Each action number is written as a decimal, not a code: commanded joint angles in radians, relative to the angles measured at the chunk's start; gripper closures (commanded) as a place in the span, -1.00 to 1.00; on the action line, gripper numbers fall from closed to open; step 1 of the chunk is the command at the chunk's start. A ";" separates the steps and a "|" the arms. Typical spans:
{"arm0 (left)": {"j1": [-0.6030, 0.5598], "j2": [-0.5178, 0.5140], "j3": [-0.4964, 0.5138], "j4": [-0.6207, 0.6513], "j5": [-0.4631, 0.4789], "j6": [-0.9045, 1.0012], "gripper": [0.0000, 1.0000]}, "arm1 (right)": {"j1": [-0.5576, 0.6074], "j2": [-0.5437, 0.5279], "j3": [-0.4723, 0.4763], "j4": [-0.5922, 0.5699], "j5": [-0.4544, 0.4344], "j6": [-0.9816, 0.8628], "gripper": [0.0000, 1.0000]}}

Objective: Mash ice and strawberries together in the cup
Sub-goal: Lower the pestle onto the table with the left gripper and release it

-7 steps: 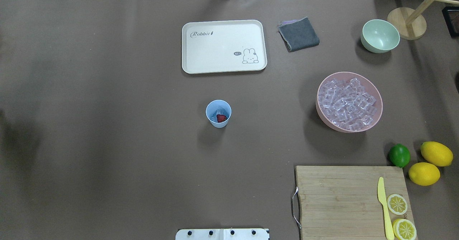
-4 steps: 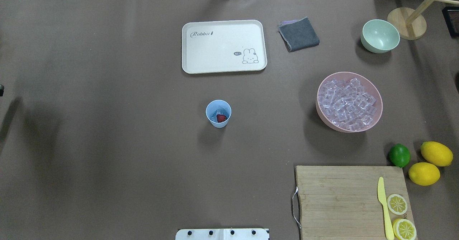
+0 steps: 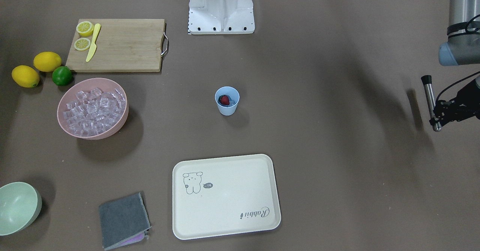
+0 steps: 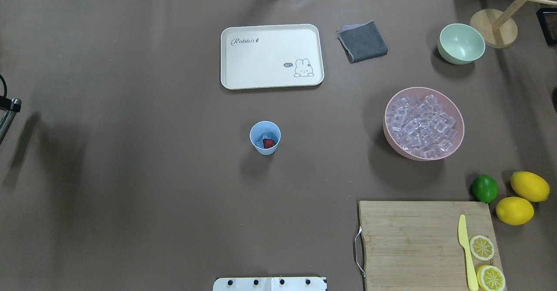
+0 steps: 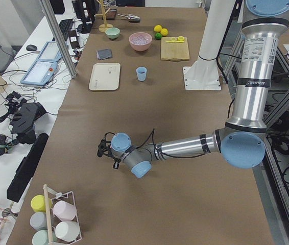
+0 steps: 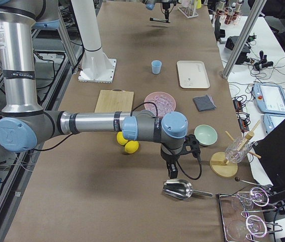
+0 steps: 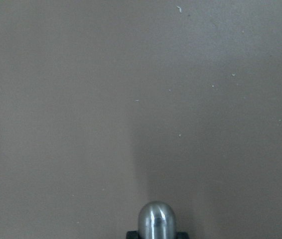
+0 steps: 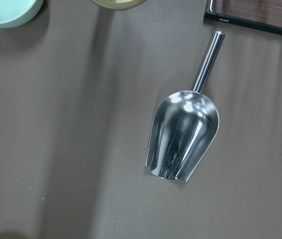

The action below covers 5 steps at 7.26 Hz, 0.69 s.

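Inside cup (image 4: 266, 150): strawberry (image 4: 269, 143), ice (image 4: 263, 136); left jaws grip rod (image 3: 430, 101).

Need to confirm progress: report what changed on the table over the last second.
The metal rod held in the left gripper has come into the overhead view at its left edge, moving inward toward the cup. The cup, the strawberry in it, the pink bowl of ice and the tray stayed put.

The table (image 4: 130, 204) carries the cup (image 3: 227, 110), a tray (image 4: 272, 56), cloth (image 4: 363, 41), pink bowl (image 4: 390, 142), green bowl (image 4: 461, 43), cutting board (image 4: 413, 239), lime (image 4: 484, 188), lemons (image 4: 529, 186) and scoop (image 8: 183, 134).
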 commanded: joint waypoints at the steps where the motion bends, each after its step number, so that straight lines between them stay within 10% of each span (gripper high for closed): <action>1: 0.002 -0.005 -0.058 0.021 0.012 -0.090 -0.96 | 0.000 0.001 0.001 0.000 -0.001 0.000 -0.97; 5: -0.096 -0.098 -0.111 0.197 -0.129 -0.080 -0.97 | 0.000 -0.022 0.001 0.009 -0.018 -0.062 -0.98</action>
